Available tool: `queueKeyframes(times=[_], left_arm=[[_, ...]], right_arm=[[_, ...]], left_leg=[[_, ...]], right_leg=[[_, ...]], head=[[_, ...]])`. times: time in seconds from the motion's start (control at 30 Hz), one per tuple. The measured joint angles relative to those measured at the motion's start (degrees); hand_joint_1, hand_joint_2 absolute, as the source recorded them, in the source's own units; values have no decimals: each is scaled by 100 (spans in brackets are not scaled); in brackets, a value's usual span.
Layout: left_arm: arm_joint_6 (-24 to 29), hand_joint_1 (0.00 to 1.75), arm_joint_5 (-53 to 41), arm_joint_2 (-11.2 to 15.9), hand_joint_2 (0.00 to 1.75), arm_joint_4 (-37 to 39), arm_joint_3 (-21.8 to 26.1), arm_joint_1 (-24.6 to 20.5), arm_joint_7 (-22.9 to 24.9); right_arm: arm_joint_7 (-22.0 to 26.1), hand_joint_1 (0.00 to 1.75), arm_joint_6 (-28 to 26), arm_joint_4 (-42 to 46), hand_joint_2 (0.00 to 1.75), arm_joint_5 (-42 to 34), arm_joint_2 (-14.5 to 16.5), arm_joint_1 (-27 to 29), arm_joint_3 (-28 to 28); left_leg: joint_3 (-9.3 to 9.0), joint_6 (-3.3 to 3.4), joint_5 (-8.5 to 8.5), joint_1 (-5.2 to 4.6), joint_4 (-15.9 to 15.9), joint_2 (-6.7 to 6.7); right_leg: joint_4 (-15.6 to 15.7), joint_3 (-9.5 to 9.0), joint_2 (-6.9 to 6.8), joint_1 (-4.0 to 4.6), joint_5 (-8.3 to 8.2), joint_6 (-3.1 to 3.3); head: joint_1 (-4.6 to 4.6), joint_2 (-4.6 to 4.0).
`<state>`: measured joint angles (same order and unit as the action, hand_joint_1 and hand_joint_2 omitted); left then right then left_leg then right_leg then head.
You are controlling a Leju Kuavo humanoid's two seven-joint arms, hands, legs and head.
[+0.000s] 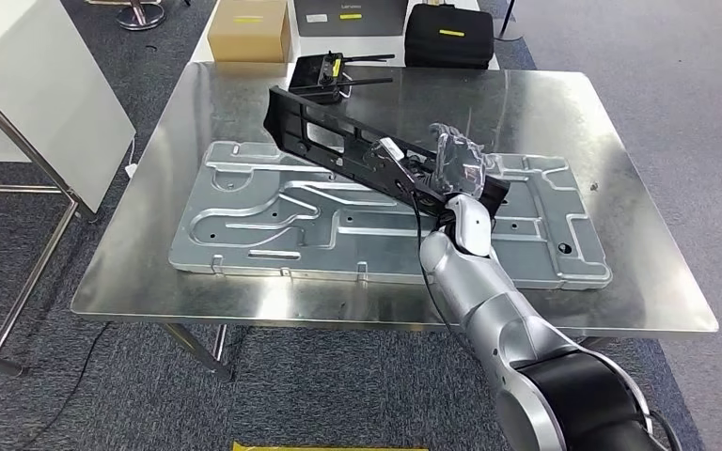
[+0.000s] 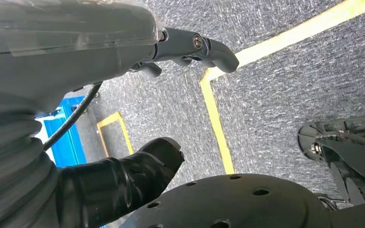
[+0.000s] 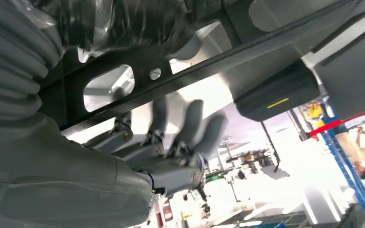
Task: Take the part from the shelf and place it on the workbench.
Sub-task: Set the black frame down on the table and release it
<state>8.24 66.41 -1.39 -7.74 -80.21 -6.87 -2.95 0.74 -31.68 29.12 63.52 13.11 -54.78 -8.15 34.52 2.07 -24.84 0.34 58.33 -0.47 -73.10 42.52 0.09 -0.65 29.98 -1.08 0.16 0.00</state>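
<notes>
The part (image 1: 338, 141), a long black stiff-looking bracket, is tilted over the grey stamped panel (image 1: 273, 221) on the tabletop (image 1: 639, 282), the right hand (image 1: 456, 169) open, letting go of it near one end; it is probably light but unbalanced.
</notes>
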Motion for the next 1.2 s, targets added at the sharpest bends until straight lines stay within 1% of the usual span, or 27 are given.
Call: queueKeyframes(times=[0.03,0.07,0.1,0.13,0.17,0.23,0.3,0.33,0.4,0.43,0.47,0.5,0.57,0.6,0.63,0.67,0.77,0.8,0.83,0.9,0.93,0.97,1.0,1.03,1.1,1.13,1.2], left_arm=[[-1,0,1,0,175,0,0,0,-5],[-2,0,2,-2,175,0,0,-2,-8],[-4,0,5,-4,175,0,0,-4,-9],[-9,0,16,-6,175,0,0,-3,-11],[-15,0,30,-8,175,0,0,-2,-11],[-31,0,66,-5,175,0,0,1,-11],[-40,0,91,4,175,1,0,0,-11],[-42,0,102,8,131,1,1,0,-11],[-44,0,132,14,44,1,2,3,-17],[-44,0,153,16,0,1,4,7,-22],[-44,0,175,20,0,1,7,13,-26],[-42,0,196,24,0,1,9,18,-28],[-37,0,226,32,0,1,13,21,-28],[-34,0,240,35,0,1,14,19,-28],[-33,0,257,36,0,1,16,17,-29],[-32,0,272,36,0,0,17,15,-31],[-29,0,303,38,0,0,17,21,-42],[-27,0,309,38,0,0,17,22,-44],[-23,0,316,39,0,0,17,20,-48],[-17,0,340,42,0,1,17,16,-57],[-16,0,357,43,0,1,17,17,-62],[-15,0,378,44,0,2,17,20,-64],[-15,0,393,45,0,2,17,22,-64],[-15,0,405,45,0,1,17,23,-64],[-15,0,413,43,0,0,17,20,-63],[-16,0,413,42,0,0,17,18,-60],[-17,0,415,40,0,0,19,20,-41]], right_arm=[[-12,0,16,-26,0,-1,0,-34,-8],[-22,0,27,-47,0,-2,0,-67,-15],[-28,0,39,-67,0,-2,1,-94,-24],[-31,0,51,-85,0,-3,2,-113,-34],[-33,0,62,-99,0,-4,3,-124,-41],[-39,0,79,-126,0,-13,4,-132,-51],[-45,0,96,-151,0,-25,14,-145,-57],[-48,0,121,-164,0,-42,21,-153,-62],[-57,0,189,-198,0,-106,30,-162,-74],[-63,0,228,-220,0,-149,31,-161,-78],[-68,0,255,-240,0,-183,31,-161,-79],[-72,0,273,-258,0,-213,31,-163,-79],[-77,0,296,-278,0,-269,32,-181,-79],[-81,0,303,-284,0,-296,32,-201,-79],[-85,0,311,-291,0,-321,32,-224,-79],[-89,0,320,-299,0,-348,32,-247,-80],[-100,0,363,-317,0,-430,32,-291,-81],[-104,0,373,-319,0,-453,32,-305,-81],[-108,0,378,-321,0,-474,31,-319,-81],[-111,0,387,-332,0,-524,29,-334,-81],[-115,0,392,-344,0,-549,27,-333,-81],[-120,0,396,-358,0,-571,25,-330,-81],[-124,0,398,-370,0,-587,22,-330,-81],[-126,0,398,-376,0,-598,22,-337,-81],[-127,0,397,-379,0,-602,22,-367,-81],[-127,0,398,-380,0,-602,23,-384,-81],[-132,0,405,-385,0,-603,24,-400,-81]], left_leg=[[-15,-7,-11,-3,4,-4],[-22,-19,-23,-15,10,-7],[-26,-38,-32,-24,15,-10],[-25,-60,-37,-29,18,-10],[-24,-88,-39,-31,16,-9],[-30,-145,-50,-21,12,-4],[60,-204,-218,-15,237,3],[179,-231,-379,-4,509,7],[513,-279,-706,17,1225,8],[639,-300,-767,29,1475,9],[678,-316,-724,40,1539,10],[613,-327,-584,52,1388,12],[275,-335,-215,75,670,15],[121,-319,-101,72,344,13],[24,-296,-50,64,138,10],[-11,-266,-54,50,53,5],[-22,-151,-18,44,5,0],[-27,-111,-1,51,-15,3],[-30,-79,11,54,-30,7],[-24,-43,14,41,-26,12],[-22,-35,12,33,-22,12],[-22,-30,8,27,-16,11],[-22,-28,3,23,-9,9],[-24,-30,-3,20,0,6],[-19,-56,-12,7,20,0],[-11,-78,-9,0,29,-1],[6,-129,15,-8,31,1]], right_leg=[[389,-190,0,9,-210,33],[794,-390,-2,26,-361,68],[1121,-550,-7,42,-469,96],[1312,-642,-9,62,-510,116],[1371,-667,-11,78,-499,129],[1411,-682,-11,65,-527,170],[1475,-716,-18,26,-560,229],[1497,-730,-22,14,-569,250],[1498,-732,-24,15,-567,269],[1494,-732,-25,15,-564,270],[1486,-732,-24,13,-559,268],[1474,-732,-23,7,-552,260],[1435,-730,-17,-1,-526,223],[1409,-721,-12,5,-511,195],[1393,-711,-10,13,-505,165],[1388,-704,-7,21,-506,133],[1360,-684,-5,16,-479,39],[1244,-631,-4,11,-395,16],[1001,-521,-3,5,-249,0],[279,-193,-4,0,100,-16],[-45,-42,-5,-2,211,-19],[-193,31,-5,-4,217,-14],[-147,11,-5,-4,130,-2],[138,-126,-5,-1,-51,19],[909,-499,-4,20,-386,75],[1194,-633,-3,36,-479,98],[1352,-699,2,71,-498,123]], head=[[1,0],[0,0],[-1,0],[-2,0],[-2,0],[-2,0],[-3,0],[-4,0],[-4,0],[-4,0],[-4,0],[-4,0],[-4,0],[-2,0],[-2,0],[-1,0],[1,0],[1,0],[2,0],[1,0],[1,0],[1,0],[1,0],[1,0],[1,0],[1,0],[0,0]])
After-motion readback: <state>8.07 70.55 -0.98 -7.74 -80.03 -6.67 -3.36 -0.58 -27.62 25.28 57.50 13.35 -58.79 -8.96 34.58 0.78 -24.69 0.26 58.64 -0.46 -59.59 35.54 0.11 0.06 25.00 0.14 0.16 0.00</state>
